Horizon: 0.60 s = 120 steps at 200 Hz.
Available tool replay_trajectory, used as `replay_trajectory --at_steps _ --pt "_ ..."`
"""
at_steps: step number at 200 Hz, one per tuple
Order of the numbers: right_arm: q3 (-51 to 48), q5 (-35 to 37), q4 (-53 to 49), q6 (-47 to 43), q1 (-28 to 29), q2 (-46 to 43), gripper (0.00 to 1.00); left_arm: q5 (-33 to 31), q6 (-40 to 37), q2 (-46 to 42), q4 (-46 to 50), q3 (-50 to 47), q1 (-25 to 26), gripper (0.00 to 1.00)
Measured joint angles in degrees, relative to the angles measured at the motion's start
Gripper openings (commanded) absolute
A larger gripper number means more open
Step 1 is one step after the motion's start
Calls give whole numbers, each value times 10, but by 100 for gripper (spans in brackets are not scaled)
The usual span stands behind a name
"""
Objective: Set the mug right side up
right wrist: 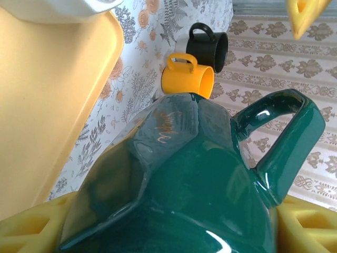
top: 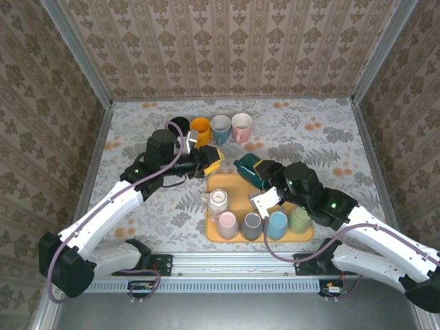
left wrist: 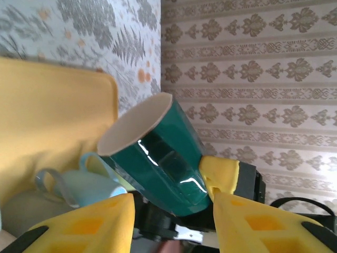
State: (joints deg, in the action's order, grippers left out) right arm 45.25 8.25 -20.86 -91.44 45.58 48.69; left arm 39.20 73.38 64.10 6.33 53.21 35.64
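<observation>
A dark green mug with a faceted body hangs tilted over the far edge of the yellow tray. My right gripper is shut on it. The right wrist view has the mug close up, handle to the right, between the yellow fingers. My left gripper stands open just left of the mug and points at it. From the left wrist the mug lies beyond my open left gripper, its cream mouth facing up-left and the right gripper's yellow finger on its base.
Several mugs stand upside down on the tray, among them a white one, a pink one and a light blue one. A row of upright mugs, black to pink, stands at the back. Patterned walls enclose the table.
</observation>
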Motion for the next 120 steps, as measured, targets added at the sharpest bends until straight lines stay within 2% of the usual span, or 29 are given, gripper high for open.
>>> replay_trajectory --at_steps 56,120 --pt "0 2 0 -32 18 1 39 30 92 21 -101 -22 41 49" --pt "-7 30 -32 -43 22 -5 40 6 113 50 -135 -39 64 49"
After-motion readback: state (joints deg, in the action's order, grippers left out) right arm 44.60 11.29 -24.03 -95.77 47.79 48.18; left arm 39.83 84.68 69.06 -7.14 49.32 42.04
